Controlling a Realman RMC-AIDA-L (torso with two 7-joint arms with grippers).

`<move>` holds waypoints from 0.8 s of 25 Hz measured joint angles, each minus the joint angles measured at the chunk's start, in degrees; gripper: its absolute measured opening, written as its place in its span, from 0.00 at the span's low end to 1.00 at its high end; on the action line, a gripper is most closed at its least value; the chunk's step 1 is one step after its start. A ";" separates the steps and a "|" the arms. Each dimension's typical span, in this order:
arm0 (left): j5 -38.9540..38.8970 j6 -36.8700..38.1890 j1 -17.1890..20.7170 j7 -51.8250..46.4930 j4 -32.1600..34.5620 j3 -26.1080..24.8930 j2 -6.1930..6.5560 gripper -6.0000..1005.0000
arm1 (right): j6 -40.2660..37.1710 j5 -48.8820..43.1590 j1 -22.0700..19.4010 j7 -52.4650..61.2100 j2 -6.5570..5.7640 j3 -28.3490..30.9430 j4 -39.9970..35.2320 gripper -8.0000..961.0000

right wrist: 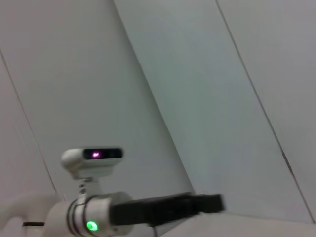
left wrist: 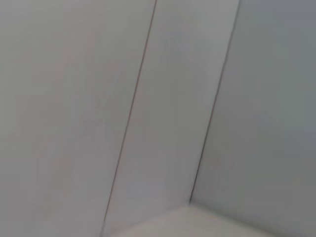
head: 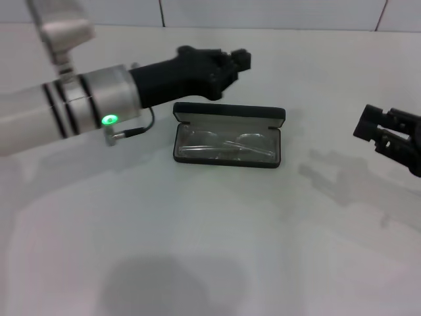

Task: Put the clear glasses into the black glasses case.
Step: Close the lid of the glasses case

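Observation:
The black glasses case [head: 271, 117] lies open in the middle of the white table, its lid standing up at the back. The clear glasses [head: 223, 145] rest folded inside it on the grey lining. My left gripper [head: 231, 71] hovers just behind the case's lid, nearly closed; the right wrist view shows that left gripper [right wrist: 210, 202] from the side. My right gripper [head: 371, 135] hangs open at the right edge, well apart from the case. The left wrist view shows only wall panels.
The white table [head: 217, 250] stretches wide in front of the case. A tiled wall [head: 276, 13] rises behind the table. My left forearm [head: 72, 108], with its green light, reaches in from the left above the table.

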 joint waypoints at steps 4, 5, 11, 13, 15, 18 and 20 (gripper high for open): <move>-0.60 -9.37 -1.81 -4.67 -0.58 4.83 -0.31 0.09 | 0.14 -0.49 0.33 -0.07 0.01 -0.21 1.24 0.43; -0.70 -11.31 -2.03 -5.93 -0.67 5.70 -0.35 0.09 | 0.23 -0.53 0.34 -0.09 0.03 -0.30 1.38 0.43; -0.85 -16.62 -2.06 -8.69 -2.18 7.47 -0.49 0.09 | 0.99 -0.70 0.42 -0.16 0.06 -0.53 1.75 0.43; -0.89 -16.75 -1.86 -8.49 -3.10 7.49 -0.55 0.09 | 1.79 -0.74 0.64 -0.17 0.08 -0.63 1.76 0.43; -0.90 -16.86 -1.80 -8.42 -4.32 7.50 -0.56 0.09 | 2.55 -0.95 1.05 -0.19 0.09 -0.74 1.77 0.43; -0.97 -16.77 -1.71 -8.41 -5.38 7.52 -0.58 0.09 | 2.83 -1.23 1.60 -0.20 0.04 -0.80 1.78 0.43; -1.03 -16.42 -1.63 -8.41 -5.92 7.59 -0.64 0.09 | 2.91 -1.27 1.84 -0.21 -0.01 -0.81 1.82 0.43</move>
